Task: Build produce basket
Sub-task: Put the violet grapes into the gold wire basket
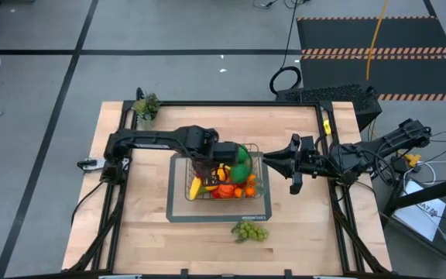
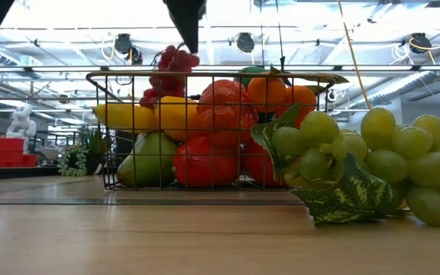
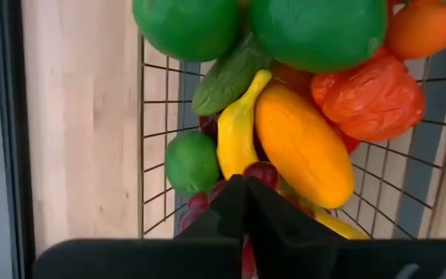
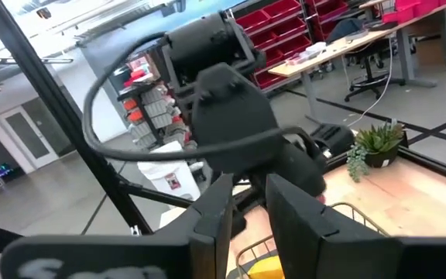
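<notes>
Left gripper [image 3: 245,186], fingers pinched tight on red grapes [image 2: 166,72] over the basket [image 1: 183,172], should lower before letting go; right gripper slightly open.

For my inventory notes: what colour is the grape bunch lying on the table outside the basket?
Light green grape bunch, clearest in the low view.

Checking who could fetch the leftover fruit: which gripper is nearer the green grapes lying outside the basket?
Roughly equal, perhaps the left. The left gripper is shut over the basket, up and left of the green grapes; the right gripper hovers by the basket's right edge, above them.
</notes>
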Robot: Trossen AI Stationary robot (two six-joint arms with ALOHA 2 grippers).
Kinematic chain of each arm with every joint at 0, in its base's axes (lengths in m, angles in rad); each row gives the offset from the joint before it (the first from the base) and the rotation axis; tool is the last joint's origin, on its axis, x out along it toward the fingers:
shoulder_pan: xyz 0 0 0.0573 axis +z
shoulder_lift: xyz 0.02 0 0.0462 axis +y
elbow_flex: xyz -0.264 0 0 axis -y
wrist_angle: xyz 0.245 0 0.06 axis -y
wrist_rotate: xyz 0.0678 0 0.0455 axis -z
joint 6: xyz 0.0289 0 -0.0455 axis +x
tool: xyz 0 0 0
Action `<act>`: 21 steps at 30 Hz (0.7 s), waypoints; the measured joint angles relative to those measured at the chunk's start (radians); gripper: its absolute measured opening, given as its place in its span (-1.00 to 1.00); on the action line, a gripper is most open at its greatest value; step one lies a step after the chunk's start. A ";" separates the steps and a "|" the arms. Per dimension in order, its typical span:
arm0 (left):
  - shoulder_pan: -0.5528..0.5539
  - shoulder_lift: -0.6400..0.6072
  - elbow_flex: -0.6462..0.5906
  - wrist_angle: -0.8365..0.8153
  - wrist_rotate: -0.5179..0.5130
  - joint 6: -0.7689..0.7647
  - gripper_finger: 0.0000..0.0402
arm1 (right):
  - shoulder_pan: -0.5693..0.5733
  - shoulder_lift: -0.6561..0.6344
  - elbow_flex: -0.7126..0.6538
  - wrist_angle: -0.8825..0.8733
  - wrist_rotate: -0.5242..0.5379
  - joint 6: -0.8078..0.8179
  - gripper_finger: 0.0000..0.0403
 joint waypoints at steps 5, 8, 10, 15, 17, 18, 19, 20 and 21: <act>0.004 0.023 0.000 0.009 0.001 -0.001 -0.90 | 0.021 0.000 0.000 -0.006 -0.003 -0.001 -0.63; 0.004 0.023 0.000 0.037 0.002 -0.008 -0.92 | 0.031 0.000 0.000 -0.018 -0.003 -0.002 -0.63; 0.006 0.023 0.000 0.064 0.003 -0.009 -0.96 | 0.034 0.000 0.000 -0.025 -0.003 -0.002 -0.63; 0.008 0.023 0.000 0.099 0.003 -0.012 -0.93 | 0.034 0.000 0.000 -0.033 -0.005 -0.002 -0.63; 0.008 0.023 0.000 0.102 0.003 -0.018 -0.87 | 0.034 0.000 0.000 -0.033 -0.005 -0.002 -0.63; 0.008 0.023 0.000 0.102 0.003 -0.026 -0.84 | 0.034 0.000 0.000 -0.033 -0.007 -0.002 -0.63; 0.008 0.023 0.000 0.102 0.003 -0.037 -0.82 | 0.034 0.000 0.000 -0.033 -0.008 -0.002 -0.63; 0.008 0.023 0.000 0.103 0.002 -0.046 -0.79 | 0.034 0.000 0.000 -0.033 -0.013 0.000 -0.63; 0.008 0.023 0.000 0.105 -0.002 -0.056 -0.77 | 0.034 0.000 0.000 -0.033 -0.030 0.004 -0.63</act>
